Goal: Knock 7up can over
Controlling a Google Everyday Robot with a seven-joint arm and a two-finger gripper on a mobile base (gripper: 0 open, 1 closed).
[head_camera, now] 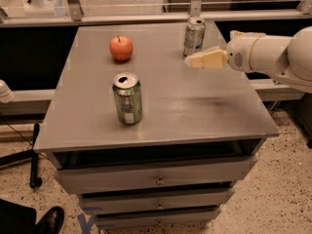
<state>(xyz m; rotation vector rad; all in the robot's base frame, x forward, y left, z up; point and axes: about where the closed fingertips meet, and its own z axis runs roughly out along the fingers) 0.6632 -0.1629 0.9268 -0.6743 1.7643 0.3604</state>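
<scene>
The 7up can (pixel 194 36), pale silver-white with green markings and a silver top, stands upright near the far right edge of the grey cabinet top (pixel 195 106). My gripper (pixel 204 60) reaches in from the right on a cream-white arm (pixel 273 52). Its tip hovers well above the top, well in front of and slightly right of the can; they do not touch.
A darker all-green can (pixel 127 99) stands upright in the front middle of the top. A red apple (pixel 121 48) lies at the far left. Drawers (pixel 156 179) sit below the top. A metal rail (pixel 146 17) runs behind the far edge. A shoe (pixel 48 221) shows at bottom left.
</scene>
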